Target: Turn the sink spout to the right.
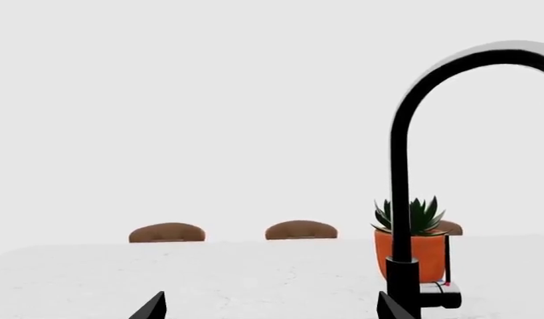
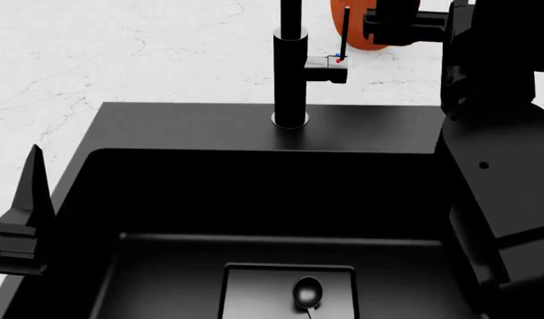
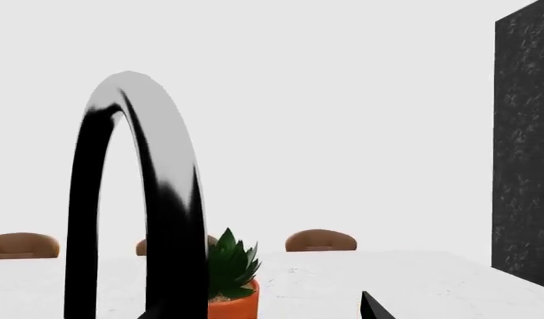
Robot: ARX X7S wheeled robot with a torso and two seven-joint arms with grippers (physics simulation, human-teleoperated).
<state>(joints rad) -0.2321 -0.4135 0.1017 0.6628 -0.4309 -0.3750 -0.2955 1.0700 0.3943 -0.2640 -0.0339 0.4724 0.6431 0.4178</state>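
The sink spout (image 2: pixel 290 66) is seen in the head view as a slim matte black column rising from a round base ring on the rear rim of the sink (image 2: pixel 192 129), near the middle of that rim. A thin side lever (image 2: pixel 343 36) with red and blue marks stands just beside it. In the left wrist view the upper tube (image 1: pixel 404 153) is shown curving over in a high arch; in the right wrist view the same arch (image 3: pixel 139 199) is seen close up, with a grey sheen along its outer curve.

The basin is a large black rectangle with a wide flat rim and a recessed drain panel (image 2: pixel 254 292), in which a spoon (image 2: pixel 307 292) lies. White marbled countertop (image 2: pixel 121 53) lies open behind and to the left of the spout. An orange potted succulent (image 1: pixel 412 239) stands behind the lever.

The left gripper (image 1: pixel 270 309) is spread wide, with only two fingertips showing, the spout column near one of them. Of the right gripper (image 3: pixel 374 307) both fingertips are visible, wide apart, the left one dark against the spout, so it is open.
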